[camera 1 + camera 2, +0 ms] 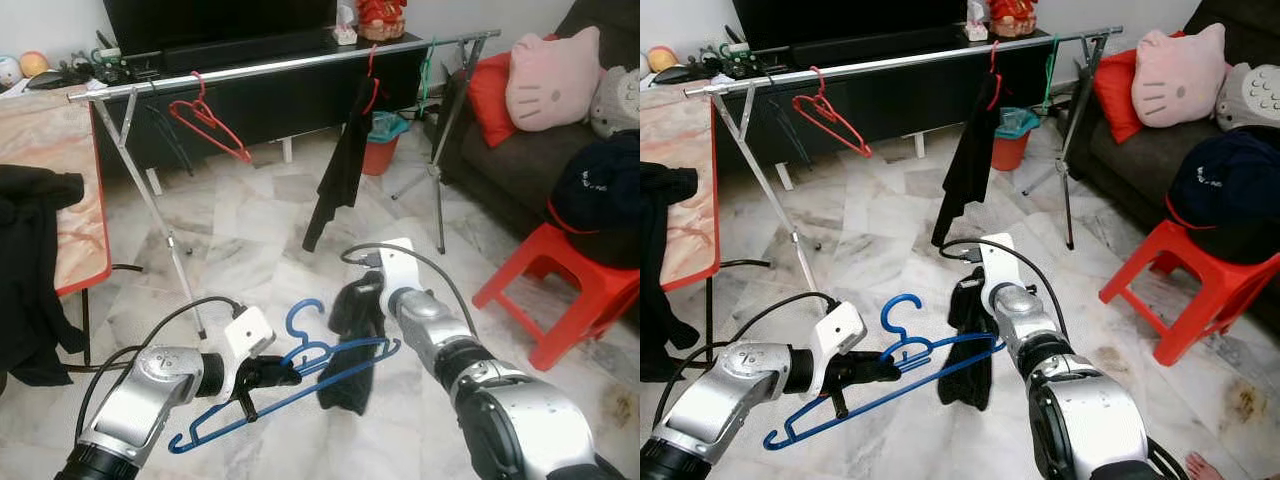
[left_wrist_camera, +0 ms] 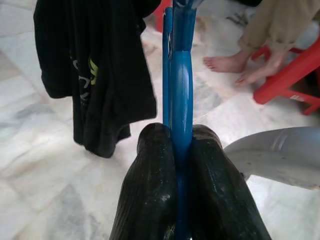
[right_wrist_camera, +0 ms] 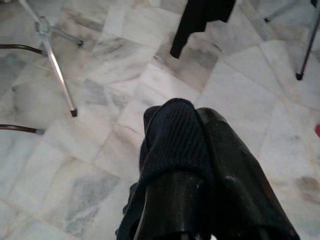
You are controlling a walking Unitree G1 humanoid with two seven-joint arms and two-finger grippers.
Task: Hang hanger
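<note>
Left eye view: left gripper jaws clamped on blue hanger bar, mid-air above floor. Right gripper jaws pinching black garment draped on it. Hanger light, stiff, slippery plastic; garment limp. Grip bar near hook; clothes rail well beyond.

– What's over on the right?
– A red stool, a dark sofa with a pink cat cushion and a red cushion.
– And the left?
– 1 table, black cloth draped on it.
</note>
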